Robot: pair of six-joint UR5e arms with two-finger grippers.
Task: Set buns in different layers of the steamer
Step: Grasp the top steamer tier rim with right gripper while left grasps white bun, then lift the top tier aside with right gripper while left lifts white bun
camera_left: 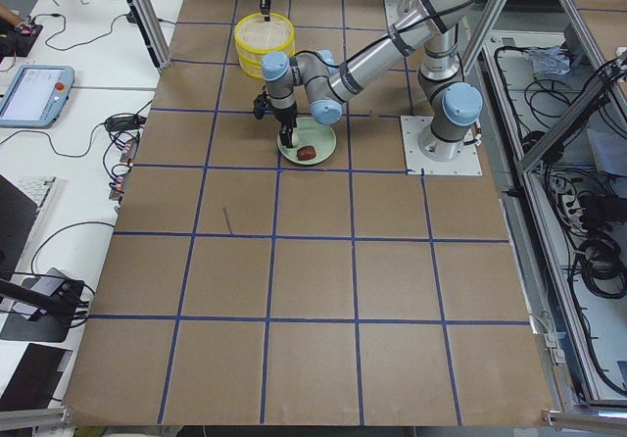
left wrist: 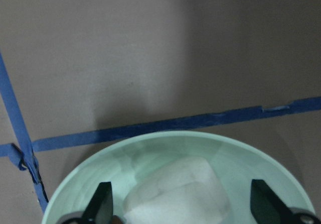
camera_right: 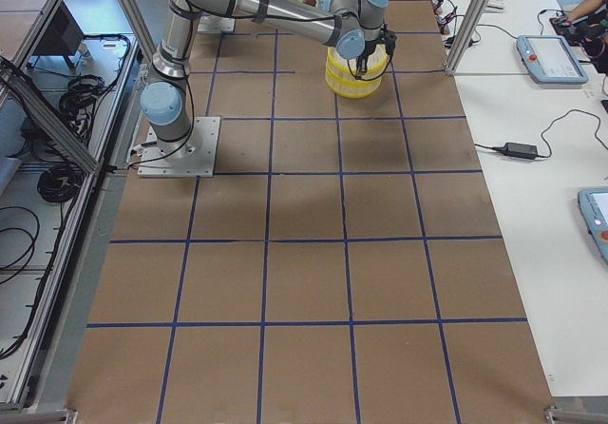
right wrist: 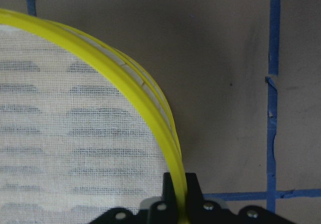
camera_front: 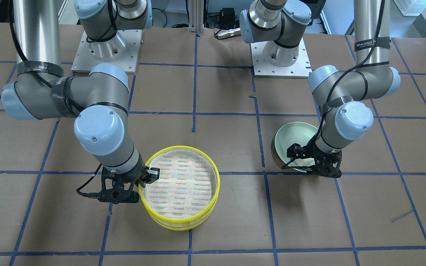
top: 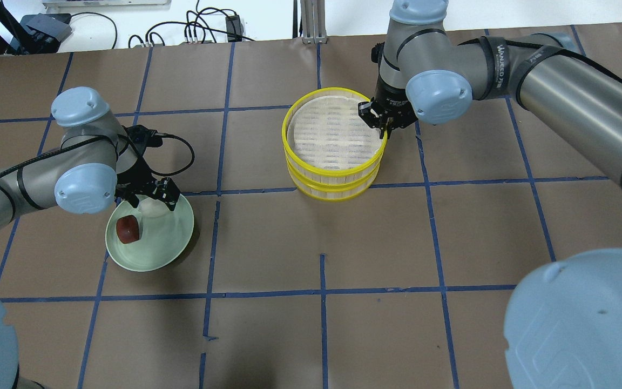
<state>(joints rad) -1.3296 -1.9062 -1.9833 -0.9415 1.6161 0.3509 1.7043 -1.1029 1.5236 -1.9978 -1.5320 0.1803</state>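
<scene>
The steamer [top: 296, 152] stands as two stacked yellow-rimmed trays with a pale woven liner, mid-table; it also shows in the front view [camera_front: 213, 173]. My right gripper [top: 378, 116] is shut on the top tray's yellow rim [right wrist: 170, 148], one finger inside and one outside. The white bun [left wrist: 175, 191] and the dark reddish-brown bun [top: 128, 229] lie in the pale green plate [top: 149, 263]. My left gripper [top: 151, 201] is open and low in the plate, its fingers [left wrist: 103, 204] on either side of the white bun and apart from it.
The table is brown paper with a blue tape grid. The plate [camera_front: 290, 135] sits about one grid square from the steamer on my left. The arm bases [camera_front: 105, 48] stand at the robot's side of the table.
</scene>
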